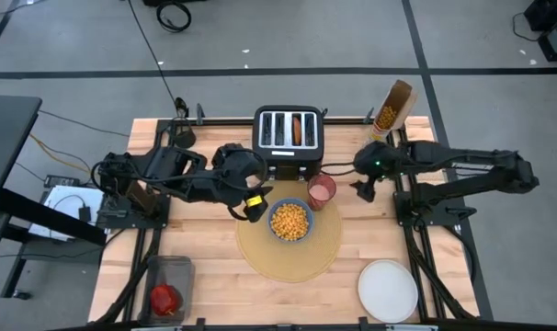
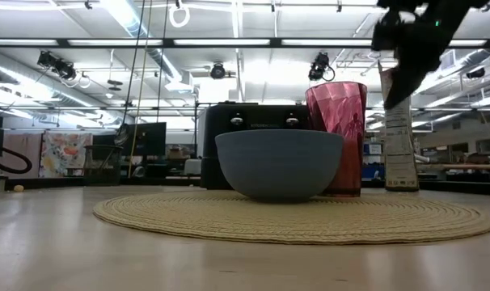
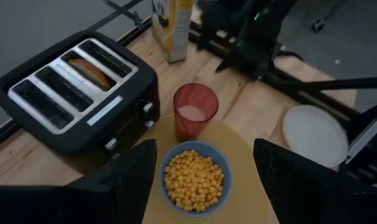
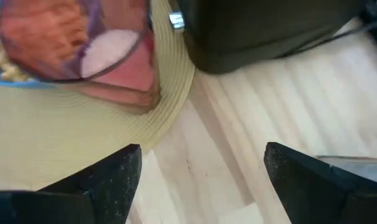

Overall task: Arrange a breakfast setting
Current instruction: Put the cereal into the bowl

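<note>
One bowl point(image 1: 290, 221), one cup point(image 1: 321, 191), one plate point(image 1: 388, 291), one apple point(image 1: 164, 299)

The wooden bench point(image 1: 214, 276) carries a black toaster point(image 1: 289, 140) at top centre, a tan placemat point(image 1: 289, 253) mid-frame, a cereal box point(image 1: 392, 108) upper right, a white plate point(image 1: 388, 291) lower right.

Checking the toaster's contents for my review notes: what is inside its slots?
One slot of the black toaster holds a browned bagel, its top edge showing. The other slots look empty from above; their depths and the bagel's lower part are hidden.
</note>
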Controlling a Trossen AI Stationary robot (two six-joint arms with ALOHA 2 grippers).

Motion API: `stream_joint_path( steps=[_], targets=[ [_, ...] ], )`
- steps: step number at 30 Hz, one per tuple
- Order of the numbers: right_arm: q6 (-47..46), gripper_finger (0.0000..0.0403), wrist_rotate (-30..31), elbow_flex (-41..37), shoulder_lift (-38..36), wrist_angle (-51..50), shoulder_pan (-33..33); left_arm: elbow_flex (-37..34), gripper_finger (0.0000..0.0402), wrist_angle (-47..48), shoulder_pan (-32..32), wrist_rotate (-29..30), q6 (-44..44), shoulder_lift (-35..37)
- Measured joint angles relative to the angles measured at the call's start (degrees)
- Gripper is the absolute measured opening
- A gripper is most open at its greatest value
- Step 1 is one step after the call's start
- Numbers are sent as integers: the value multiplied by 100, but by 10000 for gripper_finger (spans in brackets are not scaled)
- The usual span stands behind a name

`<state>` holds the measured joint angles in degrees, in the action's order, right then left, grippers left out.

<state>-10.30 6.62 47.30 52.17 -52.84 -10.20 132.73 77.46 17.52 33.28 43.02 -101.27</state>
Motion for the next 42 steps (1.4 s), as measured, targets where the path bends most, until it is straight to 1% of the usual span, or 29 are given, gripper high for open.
stream_joint_path(
  steps=[2, 4, 6, 8, 11, 13, 16, 19, 22, 24, 26, 30, 36, 39, 42],
  targets=[
    [116, 332, 108, 307, 5, -499, 0, 0, 274, 262, -25, 5, 128, 4],
    [224, 327, 112, 591, -61, -781, 0, 0, 274, 580, -87, 2, 345, 24],
    [264, 322, 30, 756, -129, -1032, 0, 0, 274, 942, -195, 5, 565, 38],
    [214, 319, -161, 830, -249, -1058, 0, -1, 274, 1286, -329, -37, 757, 39],
    [95, 314, -387, 856, -491, -1057, 0, -234, 274, 1210, -588, -295, 595, 89],
    [72, 311, -506, 854, -640, -1054, 0, -502, 274, 1235, -819, -725, 550, 159],
    [-52, 307, -557, 854, -918, -1022, 0, -1327, 274, 1251, -1228, -1453, 311, 475],
    [-187, 302, -778, 851, -1193, -920, 1, -2319, 274, 1265, -1724, -2200, -22, 790],
    [-310, 298, -1420, 851, -1477, -792, 30, -3389, 274, 1260, -2247, -2968, -401, 1105],
    [-354, 295, -1882, 851, -1624, -748, 80, -4084, 274, 1258, -2595, -3267, -684, 1304],
    [-457, 293, -2128, 851, -1738, -669, 147, -4728, 274, 1253, -2941, -3482, -985, 1411],
    [-604, 288, -2132, 851, -1842, -541, 266, -5943, 274, 1130, -3541, -3604, -1530, 1403],
    [-803, 285, -2112, 850, -1802, -269, 297, -7670, 274, 292, -4184, -3615, -2129, 1375],
    [-813, 285, -1958, 847, -1733, -42, 299, -8257, 274, -68, -4450, -3622, -2311, 1345],
    [-810, 285, -1709, 847, -1628, 282, 298, -8582, 274, -354, -4640, -3618, -2526, 1242]
  ],
)
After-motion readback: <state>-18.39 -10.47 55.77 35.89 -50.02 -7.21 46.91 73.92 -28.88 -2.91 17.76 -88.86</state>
